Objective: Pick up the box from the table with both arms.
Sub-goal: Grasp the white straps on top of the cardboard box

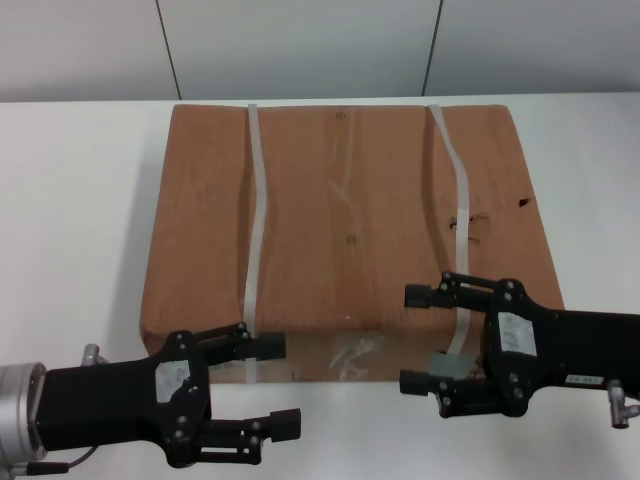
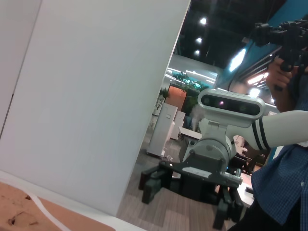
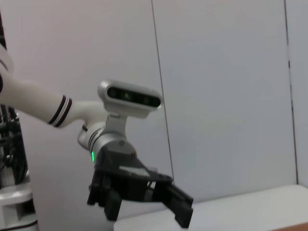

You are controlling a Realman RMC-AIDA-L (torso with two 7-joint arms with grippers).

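The box [image 1: 340,210], a large brown carton with two whitish straps, lies in the middle of the white table [image 1: 70,200]. Clear tape and a grey label [image 1: 447,364] show on its near side. My left gripper [image 1: 278,385] is open and empty at the box's near left, fingers pointing right. My right gripper [image 1: 412,338] is open and empty at the near right edge, fingers pointing left, over the right strap. The left wrist view shows a box corner [image 2: 19,211] and the right gripper [image 2: 187,199]. The right wrist view shows the left gripper [image 3: 144,208].
Grey wall panels [image 1: 300,45] stand behind the table's far edge. White tabletop shows on both sides of the box. In the left wrist view a person in a blue shirt [image 2: 284,183] stands beyond the robot.
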